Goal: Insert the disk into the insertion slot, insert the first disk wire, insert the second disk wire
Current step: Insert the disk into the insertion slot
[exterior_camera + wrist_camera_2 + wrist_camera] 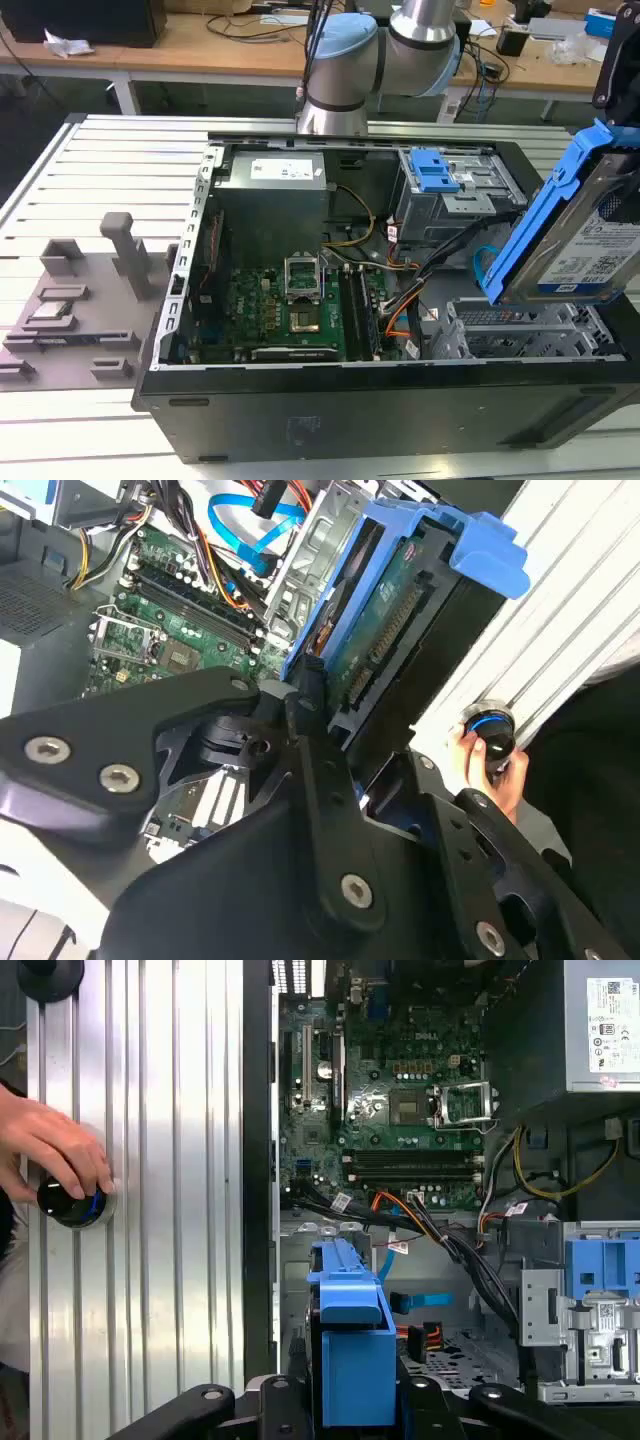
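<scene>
The disk [585,235], a silver drive in a bright blue carrier [350,1335], hangs tilted above the open computer case at the exterior view's right. My gripper [350,1405] is shut on it, its black fingers [305,715] clamping the carrier's sides. The insertion slot [520,330], a low perforated silver bay, lies just below the disk inside the case. The first disk wire [400,1208], orange, red and black, runs loose across the case to a black plug [425,1335]. The second disk wire [420,1300], flat and bright blue, curls beside the slot [470,1352].
A taller grey cage with a blue latch [437,172] stands behind the slot. The motherboard [290,310] and power supply [275,180] take up the case's other half. A person's hand [50,1145] rests on a black knob [70,1203] on the ribbed table beside the case.
</scene>
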`<control>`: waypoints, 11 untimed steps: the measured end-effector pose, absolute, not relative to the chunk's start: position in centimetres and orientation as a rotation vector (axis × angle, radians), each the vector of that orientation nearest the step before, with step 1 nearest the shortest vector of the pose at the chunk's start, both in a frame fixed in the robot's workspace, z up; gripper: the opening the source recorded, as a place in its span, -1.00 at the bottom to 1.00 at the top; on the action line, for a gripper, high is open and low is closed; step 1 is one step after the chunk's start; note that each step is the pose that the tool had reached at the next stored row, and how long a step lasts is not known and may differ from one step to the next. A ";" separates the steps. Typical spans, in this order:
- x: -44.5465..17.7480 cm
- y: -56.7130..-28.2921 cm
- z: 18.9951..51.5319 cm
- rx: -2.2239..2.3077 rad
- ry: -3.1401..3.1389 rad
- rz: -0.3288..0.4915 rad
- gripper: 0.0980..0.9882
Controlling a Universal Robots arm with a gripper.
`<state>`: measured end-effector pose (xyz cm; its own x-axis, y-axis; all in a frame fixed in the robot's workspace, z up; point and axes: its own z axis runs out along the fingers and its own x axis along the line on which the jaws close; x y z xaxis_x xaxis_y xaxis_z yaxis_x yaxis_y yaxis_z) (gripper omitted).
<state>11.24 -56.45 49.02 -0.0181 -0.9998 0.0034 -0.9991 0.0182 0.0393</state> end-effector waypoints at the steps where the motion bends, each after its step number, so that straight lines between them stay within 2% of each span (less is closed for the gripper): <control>1: 11.2 -56.5 48.5 2.180 -2.220 -0.040 -0.40; 11: 11.2 -55.3 45.3 2.159 -2.240 -0.042 -0.40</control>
